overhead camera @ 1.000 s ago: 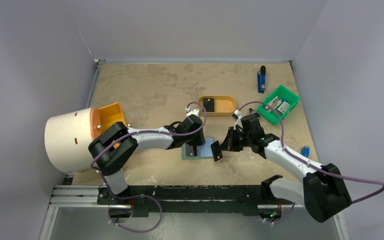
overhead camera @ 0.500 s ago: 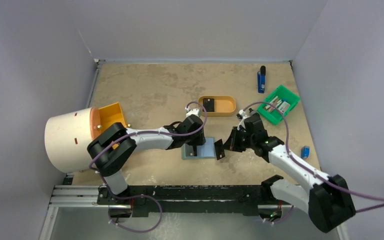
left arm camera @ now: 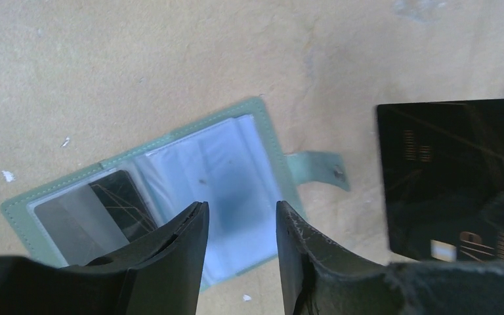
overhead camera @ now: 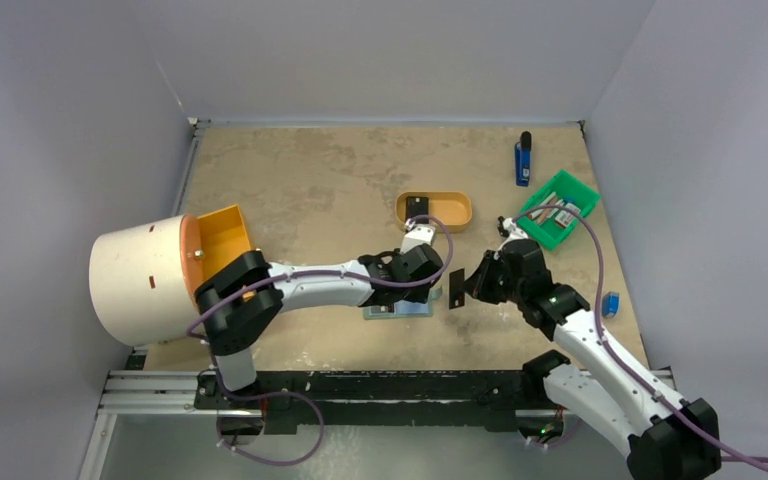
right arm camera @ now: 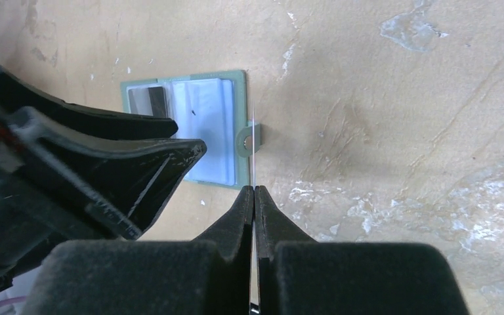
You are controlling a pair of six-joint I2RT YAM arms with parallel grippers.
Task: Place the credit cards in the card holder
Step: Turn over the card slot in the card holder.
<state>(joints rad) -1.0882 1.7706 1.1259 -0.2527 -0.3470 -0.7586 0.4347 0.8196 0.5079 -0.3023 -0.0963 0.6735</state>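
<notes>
Cards of this sort look thin, stiff, light and slick, so an edge pinch suits them; the right pincer (right arm camera: 254, 194) has exactly that, its jaws pressed together on 1 edge of the black card (left arm camera: 449, 177), which hangs on edge above the surface (overhead camera: 310, 180), just right of the card holder (left arm camera: 170, 190). The card holder lies open and flat near the front middle of the surface, inner side up, its snap tab (left arm camera: 318, 169) pointing toward the held card; 1 dark card (left arm camera: 121, 197) sits already in its left clear pocket. The holder looks soft and floppy, with limp clear sleeves; I judge it will slide or buckle if a card is pushed in with nothing holding it down, so the place to press is the green border or a sleeve's far edge, not the pocket mouth. The left pincer (left arm camera: 239, 256) hovers over the sleeves with jaws spread and nothing between them; whether its tips touch the holder I cannot tell. Further back, a tan oval tray (overhead camera: 450, 212) holds 1 small black square item (overhead camera: 417, 205); whether that is another card is unclear.
</notes>
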